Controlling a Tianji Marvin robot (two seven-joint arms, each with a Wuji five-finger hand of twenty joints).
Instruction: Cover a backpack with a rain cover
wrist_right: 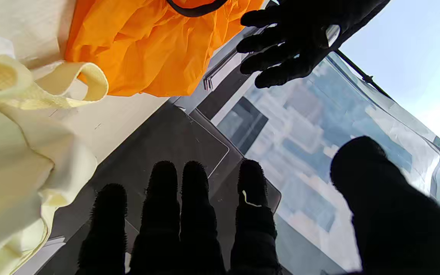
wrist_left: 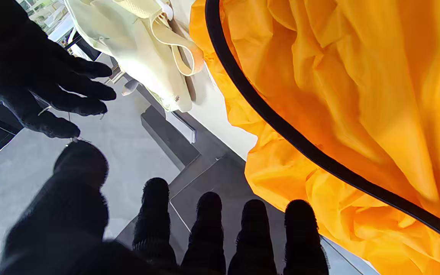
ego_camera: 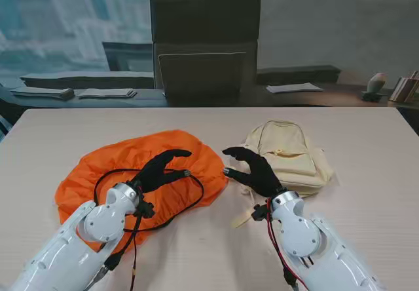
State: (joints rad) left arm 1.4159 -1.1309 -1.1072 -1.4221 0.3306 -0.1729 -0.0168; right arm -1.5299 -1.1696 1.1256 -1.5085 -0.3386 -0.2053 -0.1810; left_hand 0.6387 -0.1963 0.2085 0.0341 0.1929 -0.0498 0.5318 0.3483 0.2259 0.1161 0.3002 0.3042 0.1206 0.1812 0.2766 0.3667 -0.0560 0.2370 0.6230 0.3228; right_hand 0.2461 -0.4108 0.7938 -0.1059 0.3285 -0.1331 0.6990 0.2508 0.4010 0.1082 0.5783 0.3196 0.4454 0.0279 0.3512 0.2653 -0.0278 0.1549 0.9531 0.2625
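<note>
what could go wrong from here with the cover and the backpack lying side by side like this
The rain cover lies crumpled with its black elastic cord looping loose; the open left hand above it could catch the cord rather than the hem. The backpack lies flat with a strap trailing toward me, which the open right hand might snag. Both hands sit close together, so they may bump.

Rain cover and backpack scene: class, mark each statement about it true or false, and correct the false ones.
1. The rain cover lies to the left of the backpack. True.
2. The rain cover is already fitted over the backpack. False: it lies beside it on the table.
3. The left hand holds nothing. True.
4. The right hand grips a backpack strap. False: its fingers are spread and empty.
5. The backpack is blue. False: it is cream.
</note>
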